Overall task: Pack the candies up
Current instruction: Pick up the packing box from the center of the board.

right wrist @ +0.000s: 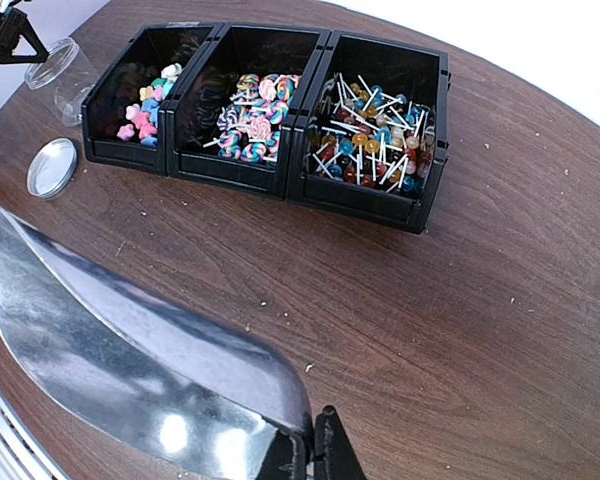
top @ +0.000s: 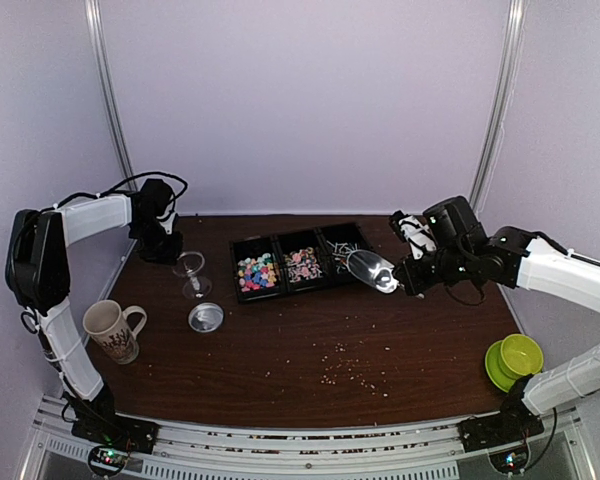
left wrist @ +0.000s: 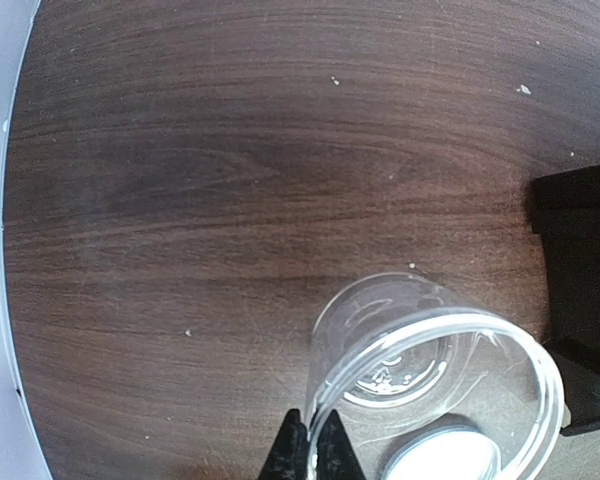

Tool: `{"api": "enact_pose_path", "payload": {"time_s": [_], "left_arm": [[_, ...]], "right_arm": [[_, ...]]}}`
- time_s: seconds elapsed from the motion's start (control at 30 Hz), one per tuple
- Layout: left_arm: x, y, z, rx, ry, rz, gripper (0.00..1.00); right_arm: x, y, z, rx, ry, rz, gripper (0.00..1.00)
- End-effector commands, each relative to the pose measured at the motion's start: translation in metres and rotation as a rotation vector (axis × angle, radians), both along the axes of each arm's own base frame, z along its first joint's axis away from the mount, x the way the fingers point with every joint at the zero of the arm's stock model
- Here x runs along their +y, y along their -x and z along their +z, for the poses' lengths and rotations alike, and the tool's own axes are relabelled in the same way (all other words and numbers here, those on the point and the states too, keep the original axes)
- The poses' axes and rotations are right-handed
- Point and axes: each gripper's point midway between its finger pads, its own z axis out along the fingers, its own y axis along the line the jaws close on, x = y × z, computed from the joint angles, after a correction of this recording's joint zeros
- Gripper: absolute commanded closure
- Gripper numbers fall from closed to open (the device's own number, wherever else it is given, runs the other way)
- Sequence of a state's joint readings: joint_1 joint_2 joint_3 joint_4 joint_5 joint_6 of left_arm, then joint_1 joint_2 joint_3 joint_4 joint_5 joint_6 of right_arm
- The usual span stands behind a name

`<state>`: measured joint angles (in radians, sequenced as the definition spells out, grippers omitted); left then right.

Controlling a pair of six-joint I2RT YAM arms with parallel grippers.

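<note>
- Dark wood table (top: 310, 350) holds a black tray (right wrist: 230, 168); the candies (top: 258, 271) fill its three bins.
- Our left gripper (left wrist: 310, 452) pinches the clear jar (left wrist: 430, 370) by its rim, likely steadying it for filling.
- Our right gripper (right wrist: 312, 455) clamps the scoop (right wrist: 130, 340) near the tray.

No text, label, brand or number can be read in any view — the dark marks printed on the mug (top: 113, 330) are too small and blurred to be made out.

open tabletop (top: 380, 340) before the bins (right wrist: 230, 170), jar (top: 191, 272), lid (top: 206, 318), mug (top: 112, 330) crowding the left, bowls (top: 515, 358) far right
</note>
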<state>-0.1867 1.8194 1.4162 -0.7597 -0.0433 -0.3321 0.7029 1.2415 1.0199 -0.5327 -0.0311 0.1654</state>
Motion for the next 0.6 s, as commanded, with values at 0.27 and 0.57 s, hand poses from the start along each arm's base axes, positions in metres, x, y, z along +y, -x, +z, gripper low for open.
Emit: {"api": "enact_pose_path", "payload": {"time_s": [0.27, 0.57], "left_arm": [[-0.002, -0.004, 0.051, -0.119, 0.035, -0.007, 1.0], [-0.052, 0.028, 0.088, -0.168, 0.071, -0.164, 1.0]], "right_arm": [[-0.001, -0.001, 0.004, -0.017, -0.004, -0.015, 1.0], [-0.009, -0.003, 0.016, -0.05, -0.001, -0.052, 1.0]]}}
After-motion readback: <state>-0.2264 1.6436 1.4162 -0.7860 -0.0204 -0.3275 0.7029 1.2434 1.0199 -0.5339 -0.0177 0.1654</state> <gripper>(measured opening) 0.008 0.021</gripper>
